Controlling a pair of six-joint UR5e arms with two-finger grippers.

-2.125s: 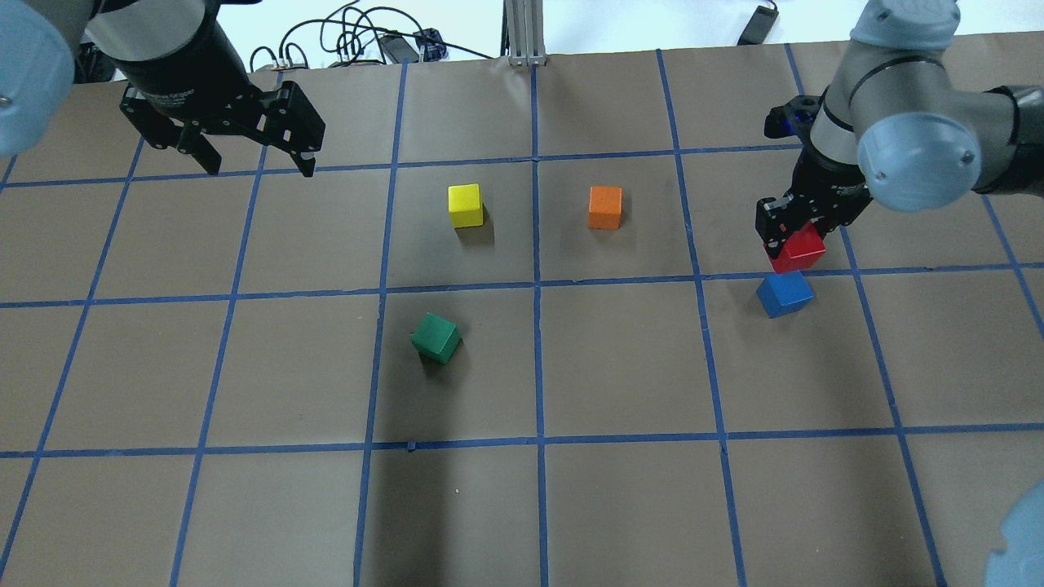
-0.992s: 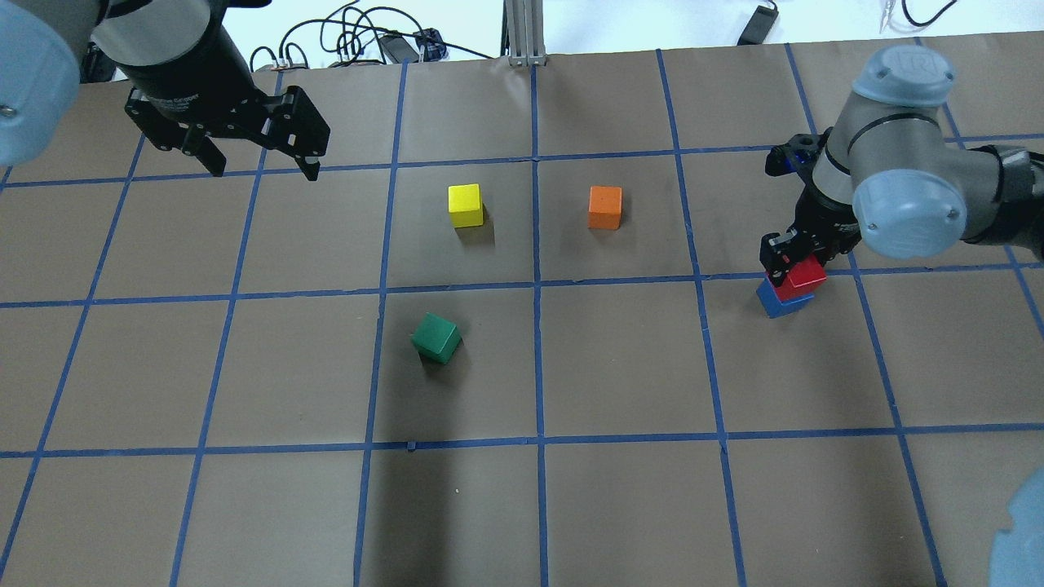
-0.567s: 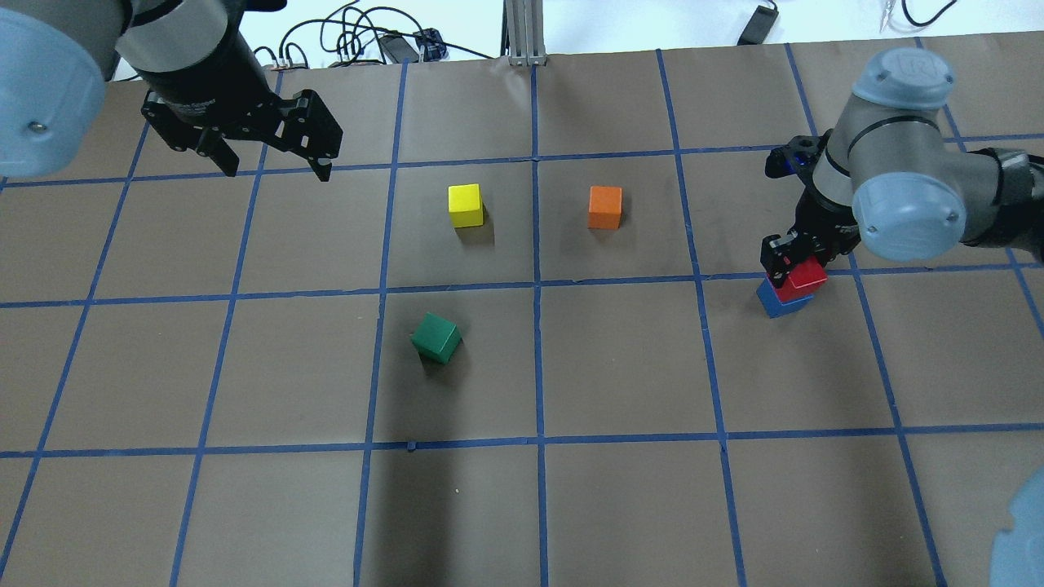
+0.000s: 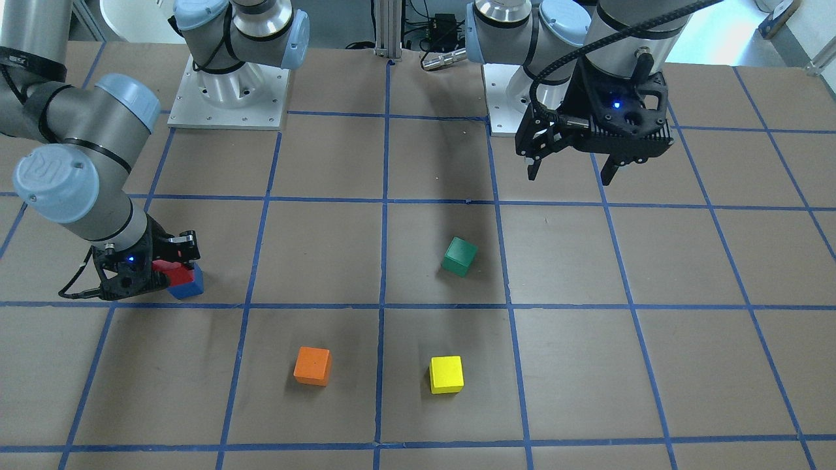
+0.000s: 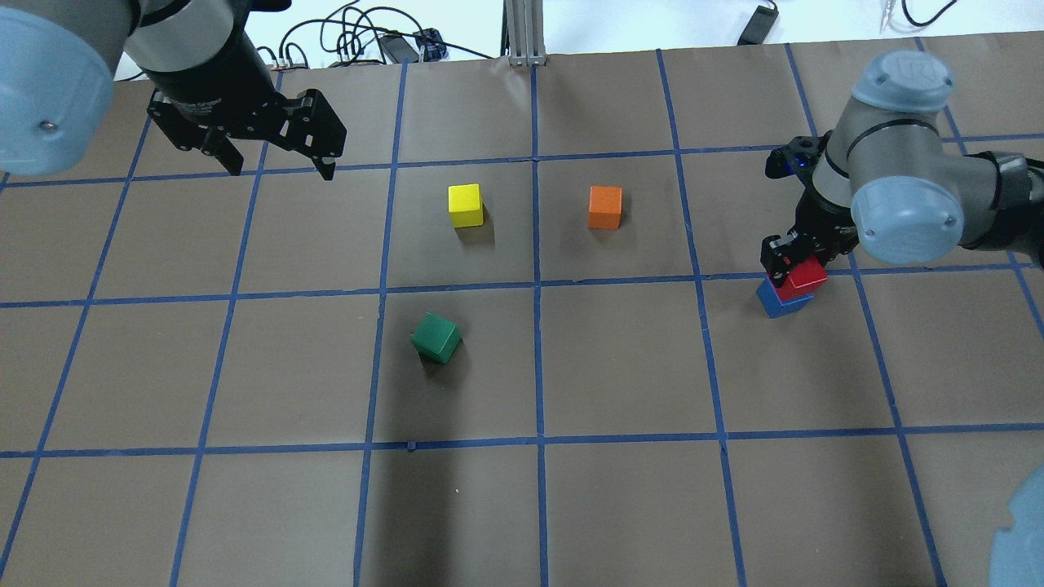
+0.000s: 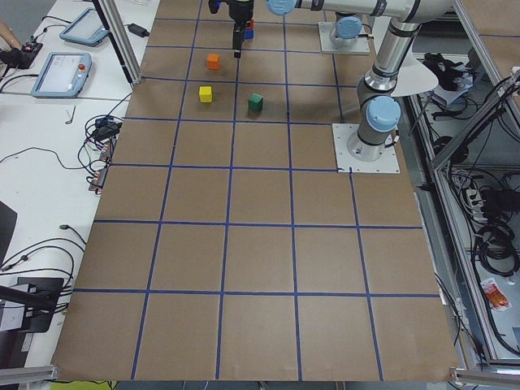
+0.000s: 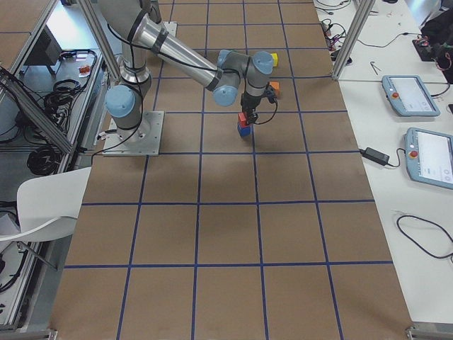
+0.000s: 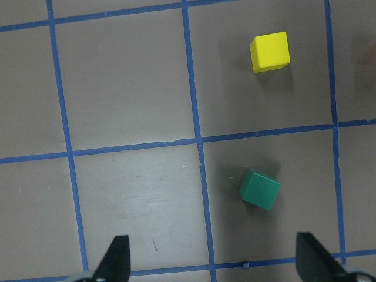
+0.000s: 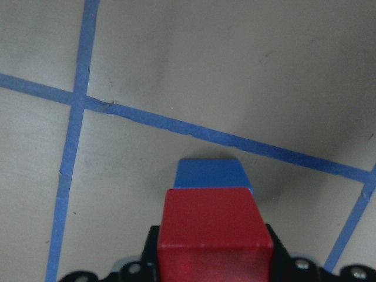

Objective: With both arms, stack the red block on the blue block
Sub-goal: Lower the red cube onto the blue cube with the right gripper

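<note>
The red block [image 5: 806, 275] sits right on top of the blue block [image 5: 781, 301] at the table's right side, set slightly toward the back of it. My right gripper [image 5: 794, 266] is shut on the red block, fingers on two sides. The right wrist view shows the red block [image 9: 211, 226] between the fingers and the blue block's [image 9: 211, 175] top edge just beyond it. My left gripper [image 5: 281, 167] is open and empty, hovering high over the far left of the table; its fingertips [image 8: 117, 258] frame bare paper.
A yellow cube [image 5: 465, 205] and an orange cube [image 5: 604, 207] stand at the middle back. A green cube [image 5: 436, 337], turned at an angle, lies nearer the middle. Blue tape lines grid the brown table cover. Cables lie beyond the far edge.
My right gripper came down with the red block onto the blue block, then held nearly still. My left gripper drifted a little to the right, still open.
</note>
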